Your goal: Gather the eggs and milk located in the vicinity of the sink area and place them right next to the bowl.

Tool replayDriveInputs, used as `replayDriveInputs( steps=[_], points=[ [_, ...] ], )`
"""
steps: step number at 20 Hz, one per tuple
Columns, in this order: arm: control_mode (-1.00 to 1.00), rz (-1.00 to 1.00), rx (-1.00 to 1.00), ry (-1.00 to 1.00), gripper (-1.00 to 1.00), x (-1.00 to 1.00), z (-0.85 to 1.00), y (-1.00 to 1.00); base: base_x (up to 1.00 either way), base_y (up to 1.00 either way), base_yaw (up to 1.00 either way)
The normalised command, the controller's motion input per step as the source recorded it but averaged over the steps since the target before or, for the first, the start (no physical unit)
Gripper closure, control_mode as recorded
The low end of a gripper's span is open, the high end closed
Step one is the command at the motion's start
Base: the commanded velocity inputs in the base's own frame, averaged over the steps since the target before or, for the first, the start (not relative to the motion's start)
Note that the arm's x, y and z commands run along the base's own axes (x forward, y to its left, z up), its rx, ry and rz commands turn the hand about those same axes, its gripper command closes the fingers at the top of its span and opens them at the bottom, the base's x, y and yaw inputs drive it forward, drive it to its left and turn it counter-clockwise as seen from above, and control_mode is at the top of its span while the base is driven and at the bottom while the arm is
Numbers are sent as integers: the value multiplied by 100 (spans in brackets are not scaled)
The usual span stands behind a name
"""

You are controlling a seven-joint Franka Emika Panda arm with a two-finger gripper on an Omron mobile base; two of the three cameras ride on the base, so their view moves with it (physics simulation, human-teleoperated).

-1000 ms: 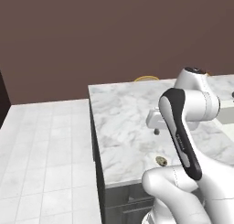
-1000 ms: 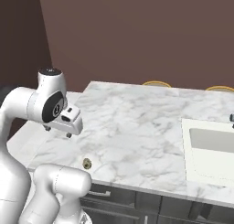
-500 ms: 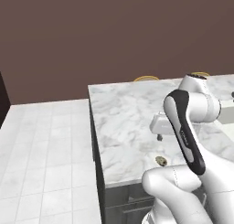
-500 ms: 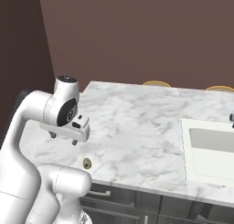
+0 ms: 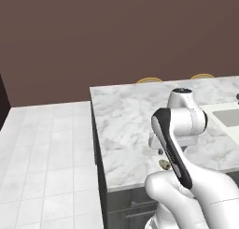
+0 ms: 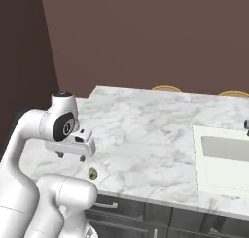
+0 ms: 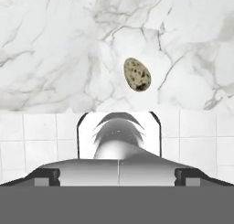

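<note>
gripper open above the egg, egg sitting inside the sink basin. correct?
Not quite. The gripper is open above the egg, but the egg lies on the marble counter near its front edge, not in the sink. The right base view shows the egg well away from the basin, on the far side of the counter from it.

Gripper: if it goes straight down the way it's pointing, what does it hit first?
Probably the egg. The open gripper points down at the marble counter, with the egg just ahead of its centre line. Depth is unclear; it may land on bare marble beside it.
</note>
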Motion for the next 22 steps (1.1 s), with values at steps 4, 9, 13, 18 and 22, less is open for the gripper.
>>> replayDriveInputs(
  steps=[4,9,13,18,22],
  points=[
    [-100,-1,0,-2,-100,33,-42,-7,0,0,0],
    [-100,-6,0,0,-100,57,-11,0,0,0,0],
    [-100,-2,0,8,-100,56,-1,-6,0,0,0],
    [-100,0,0,9,-100,60,-25,-11,0,0,0],
    [-100,0,3,1,-100,4,-65,-6,0,0,0]
  ],
)
